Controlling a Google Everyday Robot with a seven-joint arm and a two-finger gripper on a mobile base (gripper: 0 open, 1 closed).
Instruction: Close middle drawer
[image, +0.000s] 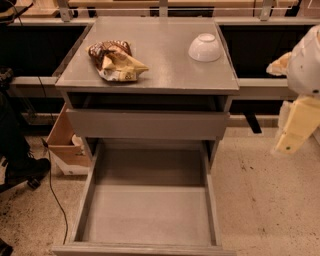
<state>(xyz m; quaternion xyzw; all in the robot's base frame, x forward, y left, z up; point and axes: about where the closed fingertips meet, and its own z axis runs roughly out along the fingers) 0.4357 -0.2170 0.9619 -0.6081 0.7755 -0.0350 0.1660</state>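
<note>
The middle drawer (150, 210) is a long shallow grey box, pulled far out of the grey cabinet towards me, and it is empty inside. Its flat front panel (140, 248) lies at the bottom edge of the view. Above it, another grey drawer front (147, 125) stands slightly out from the cabinet with a dark gap over it. The lowest drawer is hidden beneath the open one. My gripper (294, 131), cream-coloured, hangs at the right edge of the view, off to the right of the cabinet and touching nothing.
On the cabinet top (165, 70) lie a crumpled snack bag (116, 61) at the left and an upturned white bowl (205, 47) at the right. A cardboard box (67, 145) and a black cable (55, 195) are on the floor at the left. Dark shelving runs behind.
</note>
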